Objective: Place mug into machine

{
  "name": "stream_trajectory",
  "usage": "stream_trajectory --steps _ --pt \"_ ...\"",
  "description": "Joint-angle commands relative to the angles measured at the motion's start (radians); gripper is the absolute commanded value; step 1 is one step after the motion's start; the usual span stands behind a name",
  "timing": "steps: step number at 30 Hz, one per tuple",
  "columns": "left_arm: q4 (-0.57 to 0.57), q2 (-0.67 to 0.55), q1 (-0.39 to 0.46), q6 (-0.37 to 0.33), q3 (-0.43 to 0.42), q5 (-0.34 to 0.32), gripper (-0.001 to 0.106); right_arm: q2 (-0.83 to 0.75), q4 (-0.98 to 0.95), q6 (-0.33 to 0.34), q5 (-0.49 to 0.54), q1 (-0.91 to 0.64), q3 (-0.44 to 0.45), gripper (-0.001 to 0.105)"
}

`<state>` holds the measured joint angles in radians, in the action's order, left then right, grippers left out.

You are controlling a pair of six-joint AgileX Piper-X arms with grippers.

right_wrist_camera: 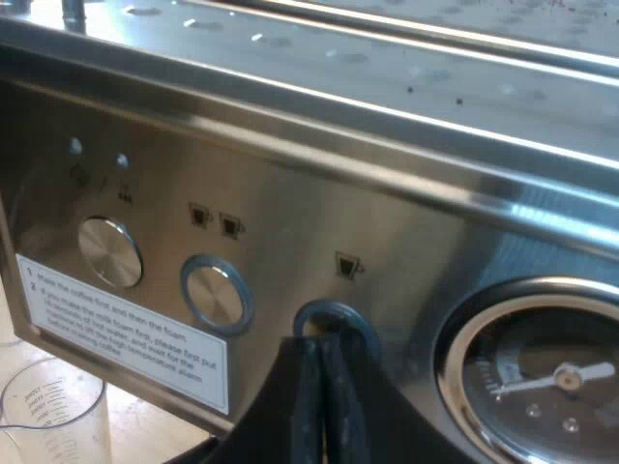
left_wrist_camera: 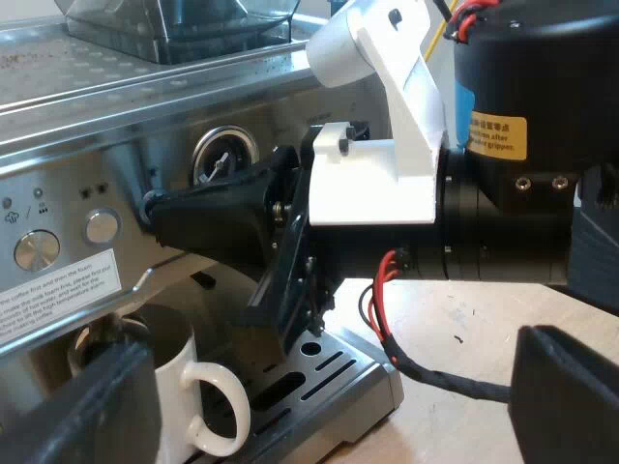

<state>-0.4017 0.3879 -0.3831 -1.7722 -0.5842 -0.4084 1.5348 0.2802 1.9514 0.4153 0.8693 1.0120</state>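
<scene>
**Task item.** The mug [left_wrist_camera: 179,377] stands upright on the drip tray [left_wrist_camera: 338,372] of the espresso machine [left_wrist_camera: 116,97], at six o'clock below the control panel. Its handle faces outward, away from the machine front. Its base is partly hidden, so full seating on the grate cannot be confirmed. In my judgement the placing itself is done: nothing grips the mug.

**Left hand** [left_wrist_camera: 324,387]. The fingers are spread wide apart and hold nothing. It is drawn back over the tabletop [left_wrist_camera: 464,324], facing the tray. The spread and the stand-off suggest the mug is released and room is left for the other arm.

**Right hand** [right_wrist_camera: 324,348]. The fingers are pressed together into one narrow tip and clamp nothing. The tip meets a blue-ringed button [right_wrist_camera: 329,309] beside the pressure gauge [right_wrist_camera: 542,377]. Closed fingers make a firm point for pressing, which appears to be the purpose.

**Other items.**
- The bean hopper [left_wrist_camera: 174,24] sits at twelve o'clock on the machine top.
- A measuring glass [right_wrist_camera: 48,416] stands beside the machine, clear of both arms.
</scene>
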Motion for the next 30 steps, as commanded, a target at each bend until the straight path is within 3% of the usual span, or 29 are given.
stream_trajectory --steps 1,11,17,24,30 --pt "0.02 -0.002 -0.003 -0.012 -0.007 0.001 0.081 -0.004 0.015 -0.002 0.046 -0.016 0.011 0.0" --pt "0.018 -0.002 -0.003 -0.012 -0.029 -0.014 0.081 -0.102 -0.081 -0.015 0.058 0.044 0.009 0.0" --pt "0.009 -0.002 -0.003 -0.012 -0.057 -0.014 0.081 -0.195 -0.292 -0.18 0.056 0.054 0.009 0.0" --pt "0.003 -0.002 -0.003 -0.029 -0.082 -0.014 0.081 -0.319 -0.497 -0.187 0.09 0.056 0.009 0.0" --pt "0.003 0.016 0.003 -0.069 -0.139 -0.008 0.081 -0.405 -0.532 -0.185 0.119 0.016 0.009 0.0"
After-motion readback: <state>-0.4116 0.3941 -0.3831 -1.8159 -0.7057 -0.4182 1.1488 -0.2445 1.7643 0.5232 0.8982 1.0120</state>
